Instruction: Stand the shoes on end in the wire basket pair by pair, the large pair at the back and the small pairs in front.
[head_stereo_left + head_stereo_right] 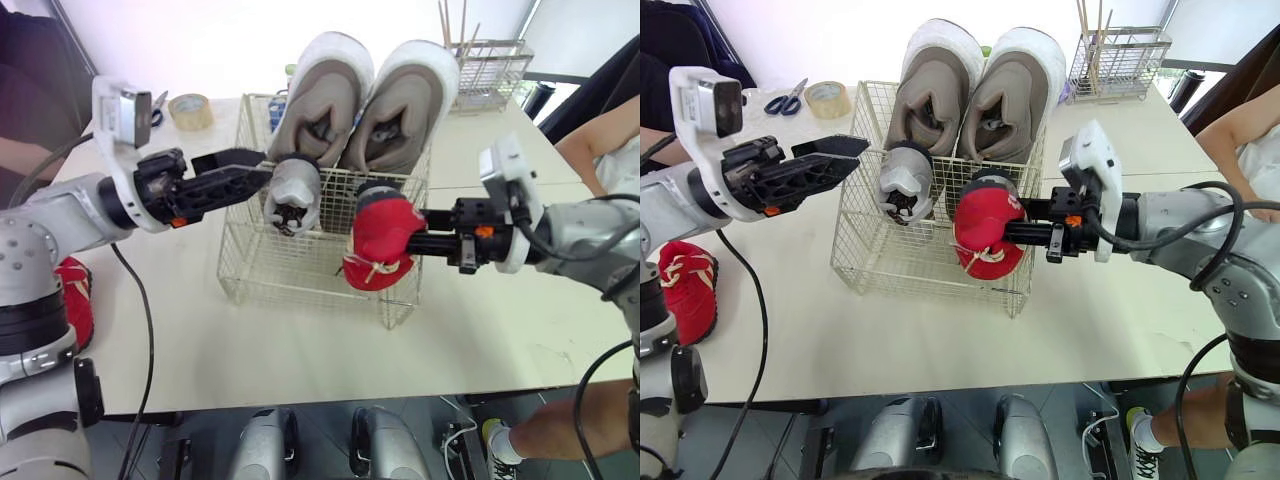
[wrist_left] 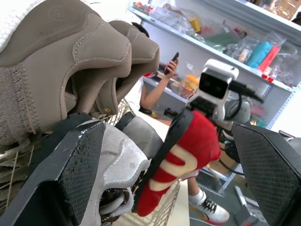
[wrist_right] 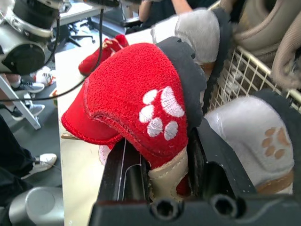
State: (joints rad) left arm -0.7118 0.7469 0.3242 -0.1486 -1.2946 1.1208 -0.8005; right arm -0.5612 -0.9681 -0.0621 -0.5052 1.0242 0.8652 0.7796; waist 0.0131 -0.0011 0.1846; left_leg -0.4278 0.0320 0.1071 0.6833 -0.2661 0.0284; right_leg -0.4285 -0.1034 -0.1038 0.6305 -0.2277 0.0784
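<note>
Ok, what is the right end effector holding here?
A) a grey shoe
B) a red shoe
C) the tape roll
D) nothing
B: the right end effector is shut on the red shoe, holding it at the front of the basket.

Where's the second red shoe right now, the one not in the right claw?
The loose red shoe lies on the table at the robot's far left, near the table's left edge and well outside the wire basket.
</note>
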